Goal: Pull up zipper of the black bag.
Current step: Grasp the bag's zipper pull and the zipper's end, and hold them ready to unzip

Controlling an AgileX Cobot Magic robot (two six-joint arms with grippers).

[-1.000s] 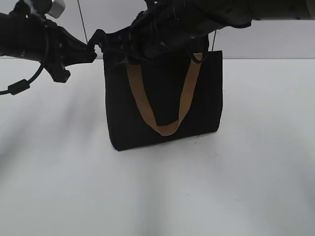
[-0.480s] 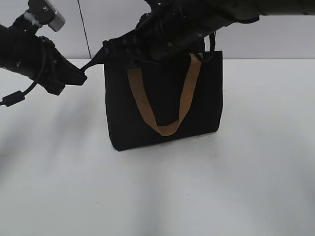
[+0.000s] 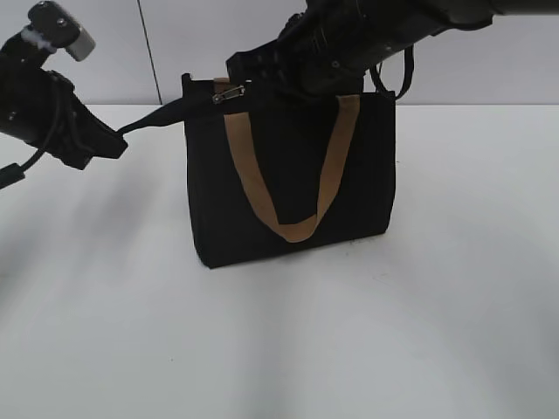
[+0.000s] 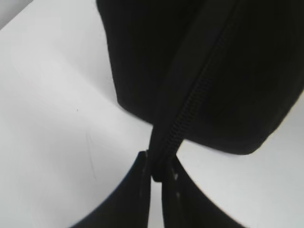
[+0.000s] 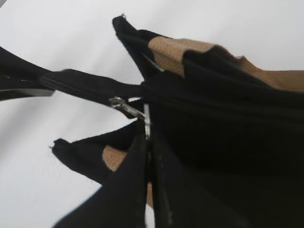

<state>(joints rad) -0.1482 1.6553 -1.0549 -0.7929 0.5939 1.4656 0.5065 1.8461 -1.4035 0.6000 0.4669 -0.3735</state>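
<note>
Zipper [image 3: 229, 94] first: in the exterior view we see its silvery pull at the bag's top rim, near the 10 o'clock corner of the black bag [image 3: 293, 175], which stands upright on the white table [image 3: 349, 349] with a tan strap handle [image 3: 288, 188] looped down its front. From that corner a black zipper tail [image 3: 153, 120] stretches taut toward 9 o'clock into our left gripper [image 3: 112, 141]. Our right gripper [image 3: 249, 78] reaches in from 1 o'clock and sits right at the pull, though from this angle we cannot tell how its jaws stand.

In the left wrist view our left gripper [image 4: 159, 173] is pinched together on the end of the zipper tail [image 4: 164, 161]; the toothed zip line [image 4: 190, 109] runs from it toward 1 o'clock up to the bag [image 4: 247, 71].

In the right wrist view our right gripper [image 5: 147, 147] has its jaws pressed together on the thin metal pull tab [image 5: 147, 121], with the slider [image 5: 121, 104] just beyond at 11 o'clock, where the tail [image 5: 85, 85] leaves the bag's rim.

The relation that matters, as we judge it: the zip's long axis runs along the rim between 9 and 3 o'clock in the exterior view, the left arm anchors one end, and the right arm is the one on the pull. The slider seems to sit at the left end, so little travel that way looks left.
</note>
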